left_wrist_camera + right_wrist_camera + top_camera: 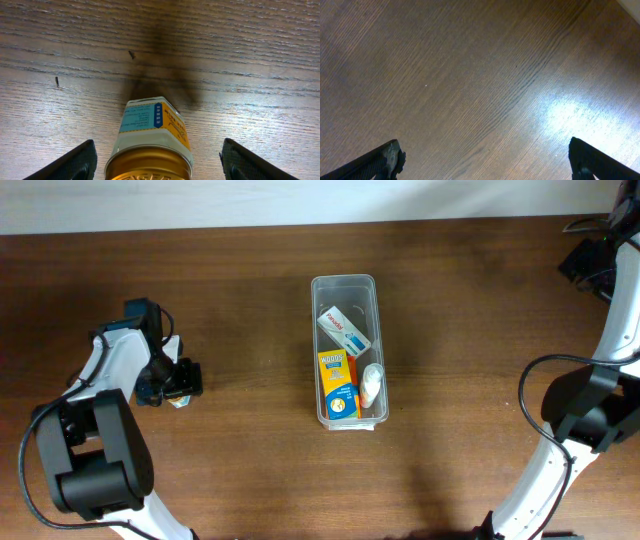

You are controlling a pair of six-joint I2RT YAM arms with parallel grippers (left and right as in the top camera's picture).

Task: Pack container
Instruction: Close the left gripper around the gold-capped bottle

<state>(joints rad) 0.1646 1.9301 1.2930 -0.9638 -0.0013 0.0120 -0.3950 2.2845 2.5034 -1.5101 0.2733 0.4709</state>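
Bottle (150, 145) sits between my left hand's (160, 161) parted fingers, left of the container (345, 290). Probably rigid, slick: grip its body.

A white-and-red box (344, 330), a yellow box (338, 384) and a small white tube (371, 383) are held inside the clear container (343, 279).

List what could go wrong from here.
1. The left pincer stands open around the gold-lidded bottle; its square body may slip or tip as it closes.
2. The container already holds a white box, an orange box and a small white item; only its far end looks bare, so the bottle may land on them.
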